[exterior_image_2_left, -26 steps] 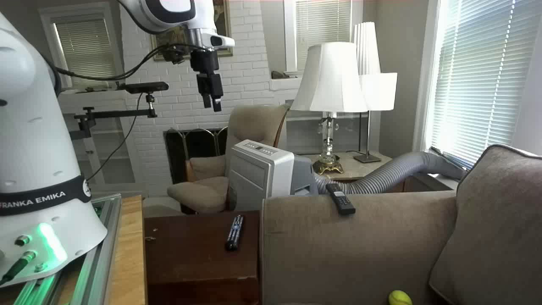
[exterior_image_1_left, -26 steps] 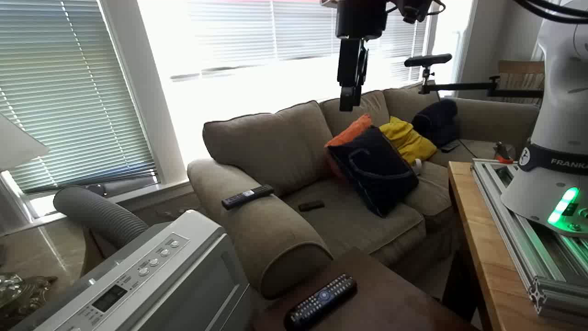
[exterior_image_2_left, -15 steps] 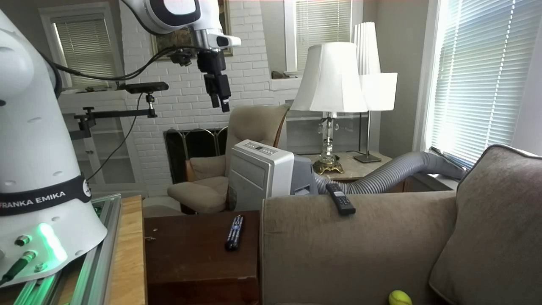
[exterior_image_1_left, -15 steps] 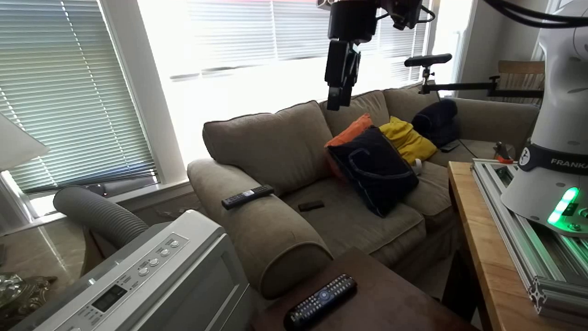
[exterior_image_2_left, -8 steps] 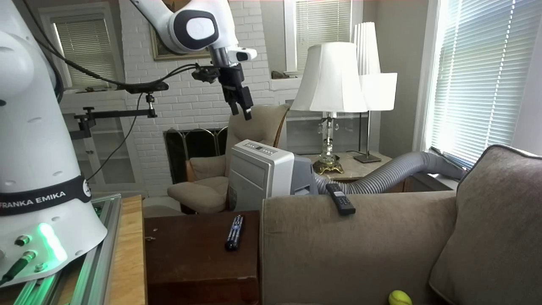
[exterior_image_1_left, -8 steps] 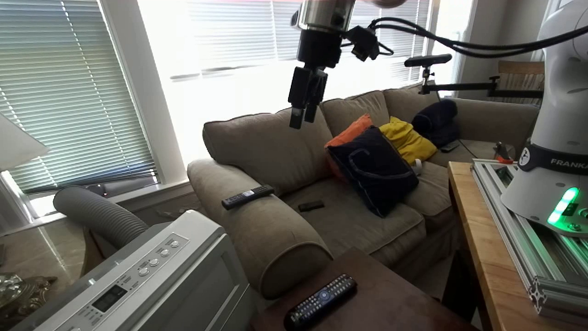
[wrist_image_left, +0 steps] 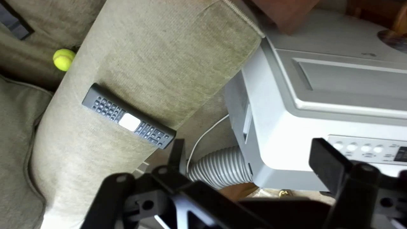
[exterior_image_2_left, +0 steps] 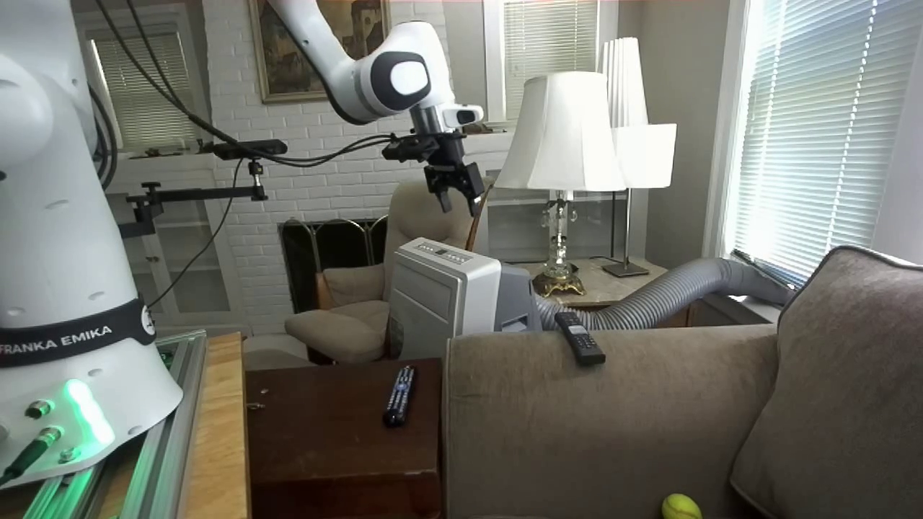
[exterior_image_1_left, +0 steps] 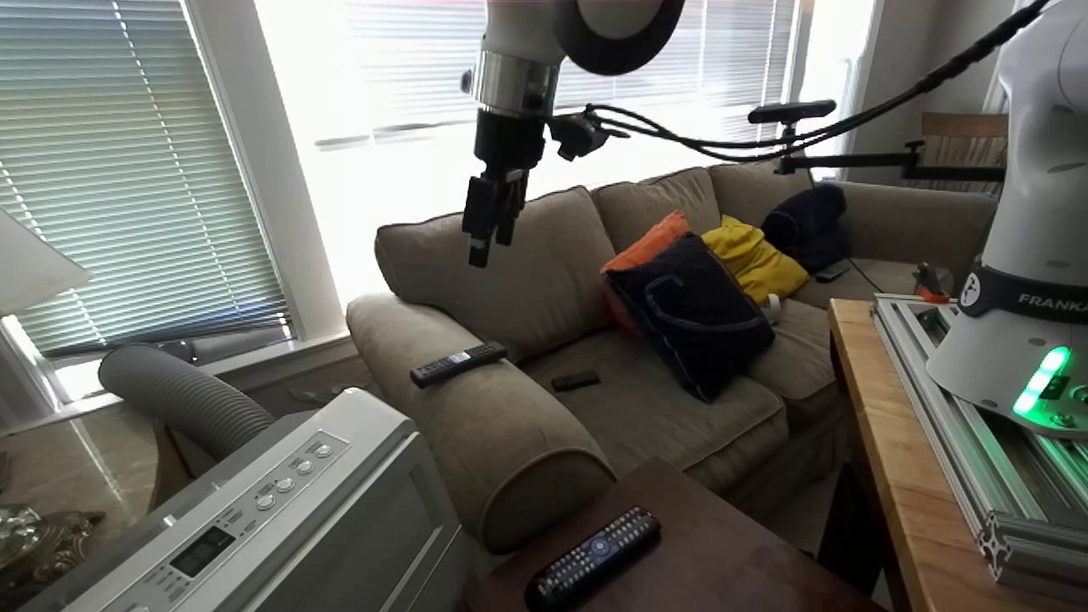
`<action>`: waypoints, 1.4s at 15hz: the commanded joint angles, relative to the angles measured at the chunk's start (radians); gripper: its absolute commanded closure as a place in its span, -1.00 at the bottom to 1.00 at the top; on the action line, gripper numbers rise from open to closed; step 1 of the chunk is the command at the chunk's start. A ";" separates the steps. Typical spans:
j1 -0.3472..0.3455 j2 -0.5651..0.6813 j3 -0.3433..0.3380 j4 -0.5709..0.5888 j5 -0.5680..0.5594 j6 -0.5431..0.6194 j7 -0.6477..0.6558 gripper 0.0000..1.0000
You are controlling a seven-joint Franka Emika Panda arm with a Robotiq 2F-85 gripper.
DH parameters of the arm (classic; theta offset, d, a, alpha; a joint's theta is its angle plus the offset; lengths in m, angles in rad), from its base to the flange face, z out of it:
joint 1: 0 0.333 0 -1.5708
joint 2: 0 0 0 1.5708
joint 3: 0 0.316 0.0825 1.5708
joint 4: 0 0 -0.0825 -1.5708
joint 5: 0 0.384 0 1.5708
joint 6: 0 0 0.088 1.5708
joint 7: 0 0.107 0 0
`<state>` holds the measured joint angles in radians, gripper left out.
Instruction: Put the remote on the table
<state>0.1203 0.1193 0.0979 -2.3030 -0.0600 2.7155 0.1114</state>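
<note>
Remote (exterior_image_1_left: 575, 381), small and plain black, lies on the sofa seat (exterior_image_1_left: 654, 425), well apart from the table (exterior_image_2_left: 324, 440), which bears a button remote (exterior_image_2_left: 399, 396); a white-patched remote (wrist_image_left: 129, 121) rests on the armrest (exterior_image_1_left: 510, 425). Higher up, the gripper (exterior_image_2_left: 460, 207) hangs with its jaws wide apart, holding nothing.

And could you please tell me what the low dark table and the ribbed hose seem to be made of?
Low dark table: probably varnished wood, its smooth brown top having a soft sheen, though grain isn't clear. Ribbed hose: likely matte grey plastic, judging by its even ridges.
</note>
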 commanded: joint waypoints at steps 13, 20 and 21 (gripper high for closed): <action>0.007 0.299 -0.125 0.323 -0.208 -0.005 0.035 -1.00; -0.104 0.538 -0.083 0.586 -0.188 -0.078 -0.343 -1.00; -0.118 0.571 -0.082 0.623 -0.191 -0.092 -0.380 -1.00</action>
<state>0.0446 0.5665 -0.0042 -1.8322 -0.2645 2.6806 -0.1555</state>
